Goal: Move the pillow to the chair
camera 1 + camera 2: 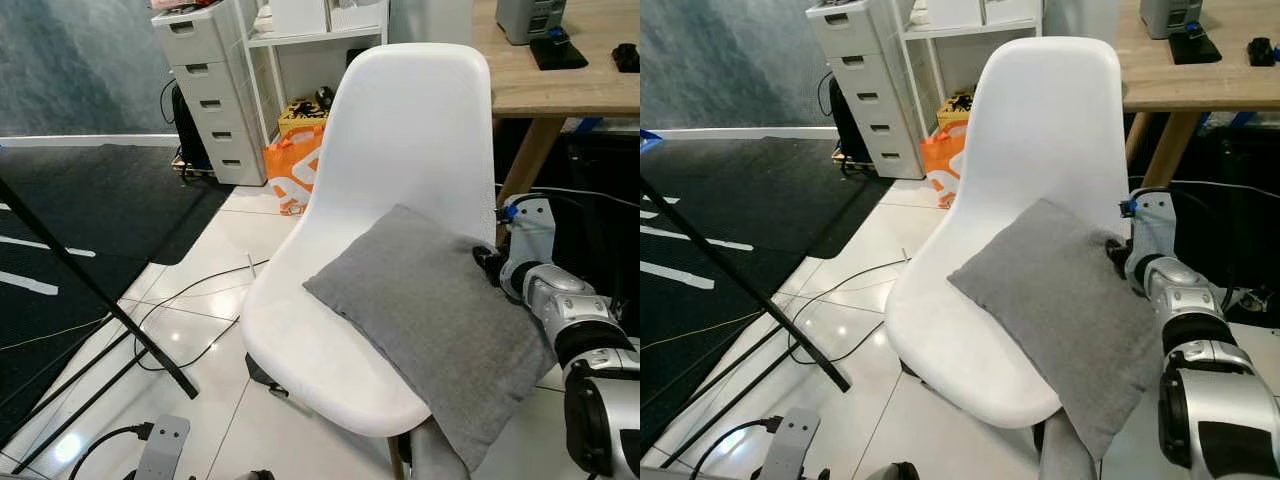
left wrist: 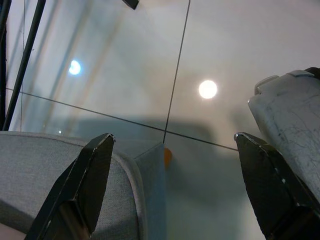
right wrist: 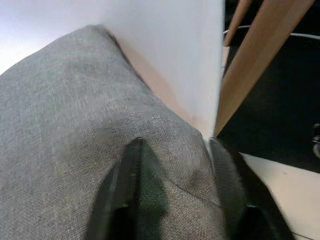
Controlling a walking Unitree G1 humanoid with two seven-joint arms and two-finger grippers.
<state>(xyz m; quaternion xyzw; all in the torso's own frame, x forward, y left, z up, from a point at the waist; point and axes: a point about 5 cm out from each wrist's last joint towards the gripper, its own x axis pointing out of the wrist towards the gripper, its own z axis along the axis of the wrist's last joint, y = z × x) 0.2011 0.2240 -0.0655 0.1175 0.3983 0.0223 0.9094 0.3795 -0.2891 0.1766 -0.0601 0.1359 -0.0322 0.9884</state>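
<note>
While the grey pillow [image 1: 435, 320] lies across the white chair [image 1: 400, 130] seat, overhanging its right edge, its corner is pinched by the right gripper [image 3: 175, 195] fingers, which should be opened gently before withdrawal.

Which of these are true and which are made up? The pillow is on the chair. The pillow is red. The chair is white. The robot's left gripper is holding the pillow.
1. The pillow lies on the chair. True.
2. The pillow is red. False: it is grey.
3. The chair is white. True.
4. The left gripper holds the pillow. False: it hangs open above the floor; the right gripper is at the pillow's edge.
</note>
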